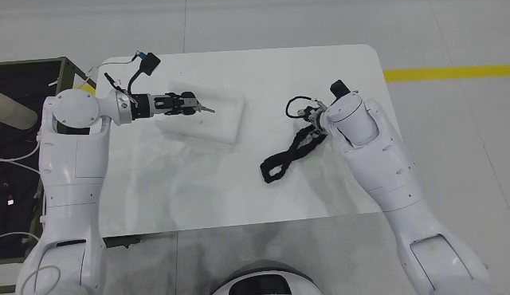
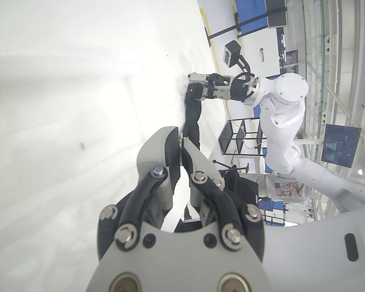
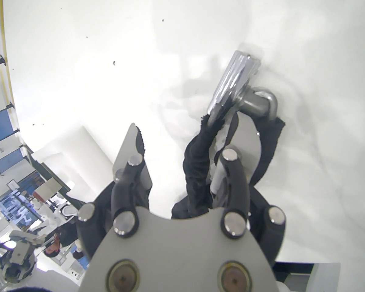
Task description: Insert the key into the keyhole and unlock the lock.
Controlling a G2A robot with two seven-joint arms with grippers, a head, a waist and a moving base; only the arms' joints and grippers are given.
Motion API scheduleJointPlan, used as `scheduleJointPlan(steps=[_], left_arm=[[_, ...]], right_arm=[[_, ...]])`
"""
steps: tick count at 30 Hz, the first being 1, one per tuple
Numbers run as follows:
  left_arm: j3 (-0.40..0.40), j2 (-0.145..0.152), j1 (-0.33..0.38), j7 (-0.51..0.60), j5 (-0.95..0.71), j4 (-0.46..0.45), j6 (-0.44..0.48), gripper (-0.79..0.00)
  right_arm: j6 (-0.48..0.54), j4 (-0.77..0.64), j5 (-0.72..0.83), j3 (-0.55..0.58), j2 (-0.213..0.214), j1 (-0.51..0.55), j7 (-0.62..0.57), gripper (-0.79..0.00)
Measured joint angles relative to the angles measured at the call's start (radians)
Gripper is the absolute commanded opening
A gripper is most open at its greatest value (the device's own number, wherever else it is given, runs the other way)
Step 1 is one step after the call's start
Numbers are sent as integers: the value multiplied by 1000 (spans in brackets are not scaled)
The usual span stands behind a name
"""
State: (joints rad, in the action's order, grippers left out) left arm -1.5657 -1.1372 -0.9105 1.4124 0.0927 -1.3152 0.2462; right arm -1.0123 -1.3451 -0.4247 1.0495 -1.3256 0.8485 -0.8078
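Left gripper [image 2: 180, 145] fingers are pinched shut on a small silver metal key [image 1: 206, 109], held above a white rectangular foam block [image 1: 223, 127] on the white surface [image 1: 319, 68]. Right gripper [image 3: 182, 132] fingers stand apart astride a black fabric-sleeved chain [image 3: 197, 165], perhaps touching the shiny silver padlock [image 3: 232, 80] at its end, well apart from the key

Key [image 1: 205, 109] left of lock [image 3: 234, 80] on table [image 1: 319, 76]

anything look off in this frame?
Nothing spilled or broken. One oddity: the right gripper is open astride a strand of the black fabric sleeve, not gripping the padlock beside it. Left gripper holds the key over the foam block.
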Motion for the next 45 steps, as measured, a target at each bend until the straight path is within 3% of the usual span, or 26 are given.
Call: scheduleJointPlan(steps=[4,5,15,19,26,34,38,43,45], left_arm=[[0,0,0,0,0,0,0,-785],[0,0,0,0,0,0,0,-785],[0,0,0,0,0,0,0,-785],[0,0,0,0,0,0,0,-785],[0,0,0,0,0,0,0,-785],[0,0,0,0,0,0,0,-785],[0,0,0,0,0,0,0,-785],[0,0,0,0,0,0,0,-785],[0,0,0,0,0,0,0,-785]], right_arm=[[0,35,-5,-1,-10,-10,0,-542],[0,46,-8,-1,-13,-14,0,-785],[4,-10,-9,5,-11,8,-4,-785],[99,-105,44,42,27,25,-97,-785],[315,-266,213,201,130,126,-314,-785],[313,-268,204,198,132,127,-306,-785],[481,-481,71,226,164,309,-220,-785],[604,-683,-117,248,192,462,-359,-785],[605,-726,-174,254,194,485,-341,-785]])
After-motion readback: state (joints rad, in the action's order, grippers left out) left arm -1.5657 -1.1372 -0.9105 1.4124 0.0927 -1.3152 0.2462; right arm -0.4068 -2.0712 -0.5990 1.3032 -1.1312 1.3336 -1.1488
